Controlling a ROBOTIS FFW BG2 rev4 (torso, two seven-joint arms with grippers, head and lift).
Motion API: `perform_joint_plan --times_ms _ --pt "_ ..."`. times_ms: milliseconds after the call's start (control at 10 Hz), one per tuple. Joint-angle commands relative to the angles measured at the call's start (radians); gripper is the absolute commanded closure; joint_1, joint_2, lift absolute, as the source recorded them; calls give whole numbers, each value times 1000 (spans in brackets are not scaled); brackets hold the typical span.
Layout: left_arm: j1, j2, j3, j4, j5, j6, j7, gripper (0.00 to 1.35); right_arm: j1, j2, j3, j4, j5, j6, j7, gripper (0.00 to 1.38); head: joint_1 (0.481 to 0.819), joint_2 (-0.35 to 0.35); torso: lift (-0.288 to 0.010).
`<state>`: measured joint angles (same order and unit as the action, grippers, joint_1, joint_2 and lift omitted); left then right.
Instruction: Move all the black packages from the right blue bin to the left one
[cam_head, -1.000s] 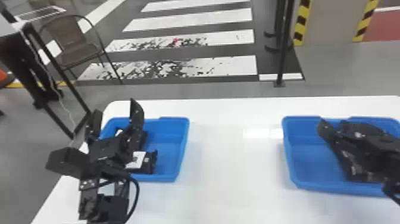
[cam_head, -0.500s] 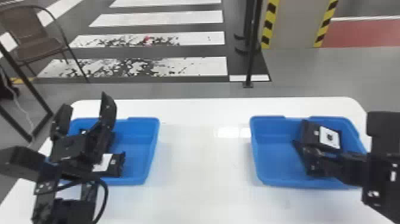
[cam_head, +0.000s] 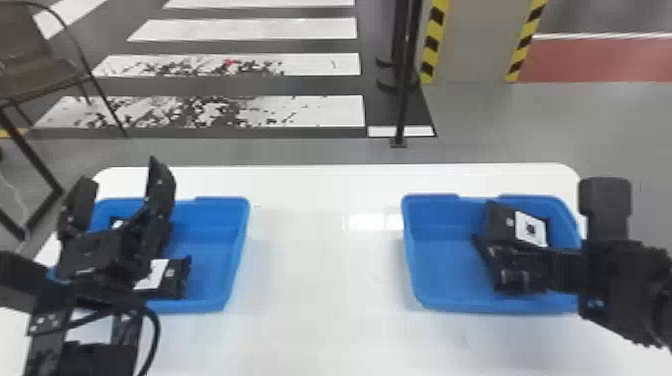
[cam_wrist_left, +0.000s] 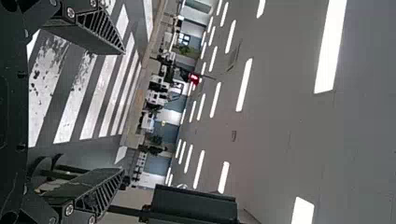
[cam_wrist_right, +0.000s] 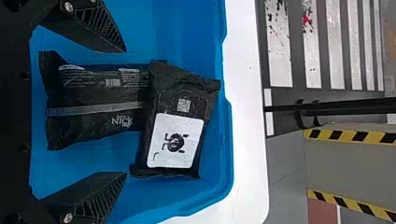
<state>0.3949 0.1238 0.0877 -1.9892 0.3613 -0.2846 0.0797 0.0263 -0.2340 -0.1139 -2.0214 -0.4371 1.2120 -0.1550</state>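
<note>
With twelve o'clock straight ahead of the robot, the left end effector (cam_head: 122, 177) is at ten, above the left blue bin (cam_head: 241, 225), its fingers wide apart with nothing between them. The right end effector (cam_head: 555, 270) is at two, over the right blue bin (cam_head: 415, 245); the right wrist view shows its fingers wide apart too, gripping nothing. Both bins rest on the white counter (cam_head: 320, 285).

The right bin holds two black packages. The right wrist view shows the nearer one (cam_wrist_right: 93, 88) lying between the spread fingers, with a grey stripe and small pale lettering. The farther package (cam_wrist_right: 205, 93), at one o'clock in that bin, lies over the nearer one's far end; it has a white label with a dark drawing and a small square code beside it. In the left bin, a black package with a white label (cam_head: 175, 282) sits at five o'clock, and part of another (cam_head: 116, 223) shows behind the fingers.

Beyond the counter, a brown chair (cam_head: 40, 75) is at ten, a striped crossing (cam_head: 280, 107) near twelve and a black post (cam_head: 404, 100) at one. The left wrist view adds ceiling lights (cam_wrist_left: 244, 84).
</note>
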Motion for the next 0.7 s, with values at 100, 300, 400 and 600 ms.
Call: perform_joint_plan --times_ms 100,300,400,600 --pt "-2 2 0 0 2 0 -1 151 -29 -1 24 59 2 10 3 87 695 36 -154" --pt "-7 5 -6 0 2 0 -1 153 -61 -4 42 121 6 3 29 108 695 41 -154" --pt "-5 5 -6 0 2 2 -1 151 -63 -2 46 128 6 3 29 163 695 45 -154" --pt "-5 5 -6 0 2 2 -1 153 -90 -5 46 177 2 10 60 532 695 47 -154"
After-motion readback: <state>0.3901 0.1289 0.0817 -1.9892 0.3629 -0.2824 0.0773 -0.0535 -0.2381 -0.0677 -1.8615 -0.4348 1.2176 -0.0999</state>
